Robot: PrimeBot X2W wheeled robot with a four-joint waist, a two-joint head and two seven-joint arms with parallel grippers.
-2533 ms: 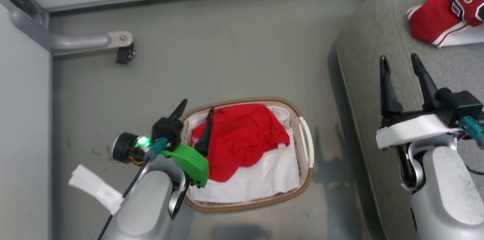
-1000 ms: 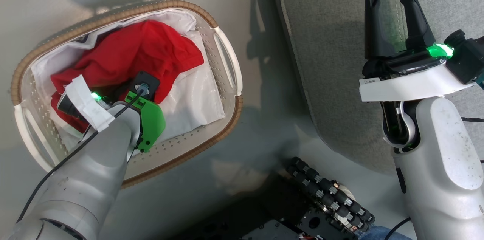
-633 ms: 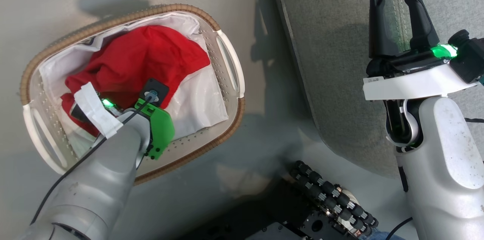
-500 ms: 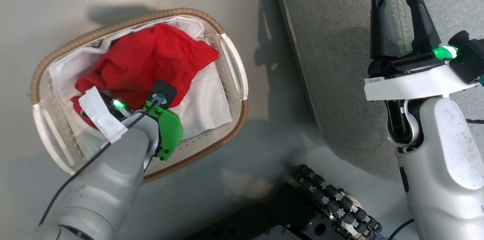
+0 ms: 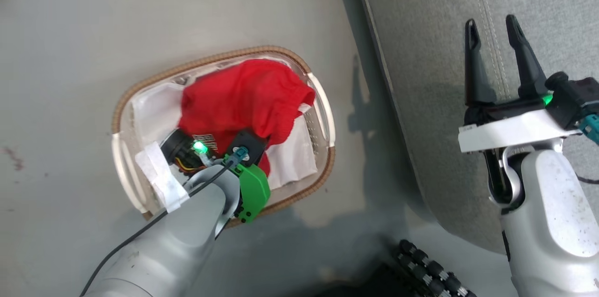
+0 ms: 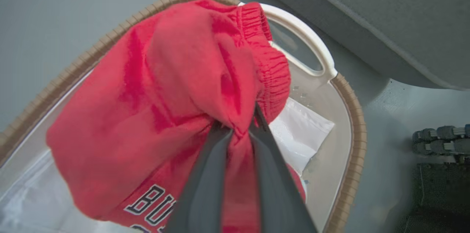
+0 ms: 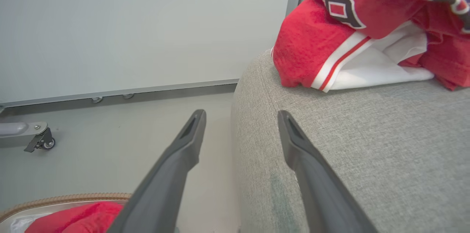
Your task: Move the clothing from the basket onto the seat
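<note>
The white basket (image 5: 326, 114) with a brown woven rim stands on the grey floor, left of the grey seat (image 5: 421, 54). In the left wrist view my left gripper (image 6: 238, 121) is shut on a bunched fold of red clothing (image 6: 165, 90) with white "BULLS" lettering, down in the basket (image 6: 352, 115). From the head, that red clothing (image 5: 243, 96) hides the fingers under my left wrist. My right gripper (image 5: 493, 39) hovers open over the seat with nothing between its fingers (image 7: 240, 123). A second red garment (image 7: 330, 35) with "23" numerals lies on the seat (image 7: 367, 152).
A white liner (image 5: 290, 156) covers the basket's bottom. My dark wheeled base (image 5: 421, 264) sits near the seat's front corner. A pale wall panel and a metal leg with a caster (image 7: 40, 141) stand beyond the basket. Bare floor lies left of the basket.
My left gripper has shut on the red clothing and pinched it into a bunch. The head camera has shifted, so the basket sits further right and lower. The right gripper stays open.
</note>
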